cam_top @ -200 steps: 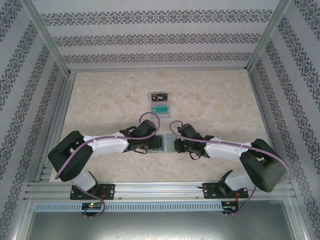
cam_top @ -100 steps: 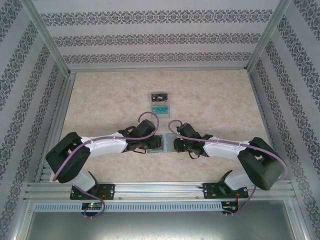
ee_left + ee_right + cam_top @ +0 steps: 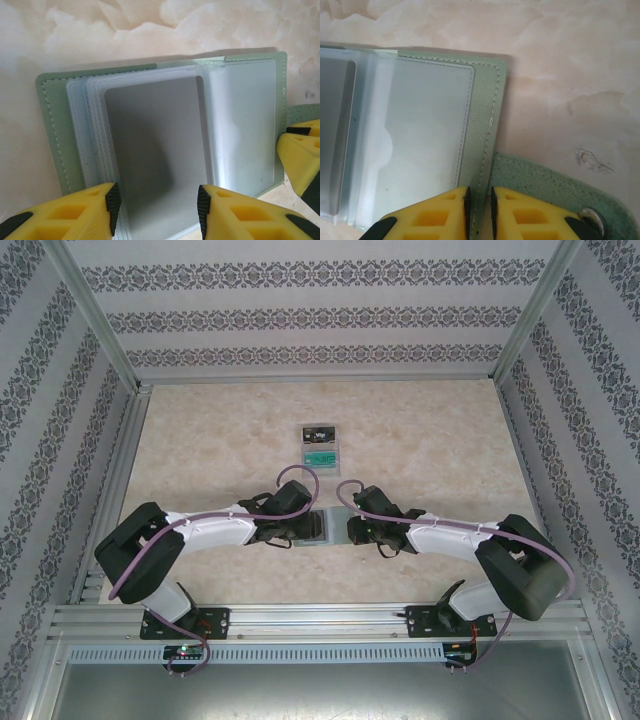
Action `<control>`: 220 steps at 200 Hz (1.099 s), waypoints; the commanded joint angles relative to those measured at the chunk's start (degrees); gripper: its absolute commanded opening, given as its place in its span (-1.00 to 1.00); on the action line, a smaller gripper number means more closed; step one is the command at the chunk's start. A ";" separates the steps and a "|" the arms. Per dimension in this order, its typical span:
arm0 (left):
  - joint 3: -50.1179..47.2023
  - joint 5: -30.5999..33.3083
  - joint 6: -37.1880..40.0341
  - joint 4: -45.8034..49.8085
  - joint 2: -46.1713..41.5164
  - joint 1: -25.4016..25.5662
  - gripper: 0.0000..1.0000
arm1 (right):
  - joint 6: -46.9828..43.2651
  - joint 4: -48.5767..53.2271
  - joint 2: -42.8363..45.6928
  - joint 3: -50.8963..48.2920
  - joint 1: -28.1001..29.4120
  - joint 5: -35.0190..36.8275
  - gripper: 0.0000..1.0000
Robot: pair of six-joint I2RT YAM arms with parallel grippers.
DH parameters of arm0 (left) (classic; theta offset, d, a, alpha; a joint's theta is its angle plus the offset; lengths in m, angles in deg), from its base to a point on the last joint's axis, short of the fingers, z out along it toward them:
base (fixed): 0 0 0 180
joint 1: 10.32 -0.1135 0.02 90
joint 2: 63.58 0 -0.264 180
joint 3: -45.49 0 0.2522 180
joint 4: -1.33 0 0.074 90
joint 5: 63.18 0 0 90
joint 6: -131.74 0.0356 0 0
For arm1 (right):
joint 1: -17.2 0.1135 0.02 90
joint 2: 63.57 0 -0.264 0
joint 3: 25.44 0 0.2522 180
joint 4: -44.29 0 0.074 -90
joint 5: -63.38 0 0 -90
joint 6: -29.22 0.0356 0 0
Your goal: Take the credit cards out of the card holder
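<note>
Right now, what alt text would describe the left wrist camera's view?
An open sage-green bifold card holder with frosted plastic sleeves lies on a marbled beige table. The left end effector, yellow fingers apart, straddles its lower edge.

Left pincer half open, right pincer nearly closed

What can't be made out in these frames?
Top external: print on the credit cards, too small.
Left wrist: whether cloudy sleeves of the card holder hold cards; its near edge sits behind the left gripper.
Right wrist: holder's other half, cut off at the frame edge.
</note>
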 commanded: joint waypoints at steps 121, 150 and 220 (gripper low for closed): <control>-1.27 -9.78 -2.88 -9.76 2.22 0.69 -0.03 | 0.96 0.18 -0.84 1.40 0.69 -0.41 -0.57; -1.53 -10.02 -3.06 -10.26 1.63 0.69 -0.04 | 0.86 0.27 -0.88 1.35 0.63 -0.32 -0.57; -0.19 -1.16 -0.75 0.77 -2.77 0.69 -0.03 | 0.97 0.23 -1.01 1.48 0.67 -0.38 -0.57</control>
